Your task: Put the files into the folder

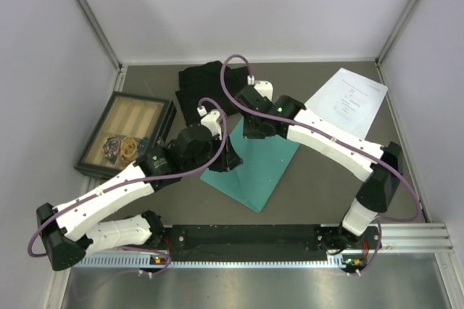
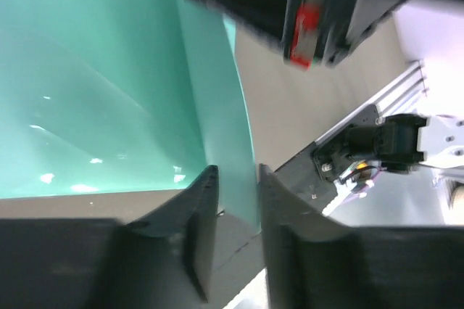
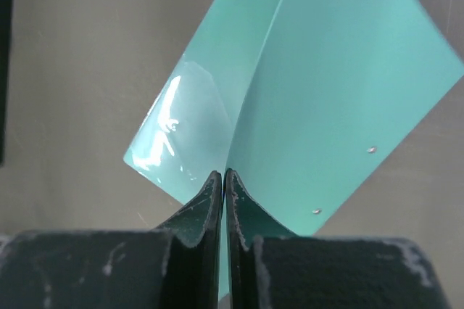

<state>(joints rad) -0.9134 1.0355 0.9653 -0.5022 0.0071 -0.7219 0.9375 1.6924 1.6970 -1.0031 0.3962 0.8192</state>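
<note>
Grey tabletop (image 1: pixel 312 193) carries the folder (image 1: pixel 254 171) at centre, between both arms. Our right gripper (image 3: pixel 223 175) pinches its raised cover edge tight; our left gripper (image 2: pixel 233 171) stands slightly parted around the cover's edge (not clamping it). We should lift the cover slowly and wide, since the files (image 1: pixel 348 100) lie well apart, back right.

Small black print on the white sheet (image 1: pixel 349 103), unreadable
</note>
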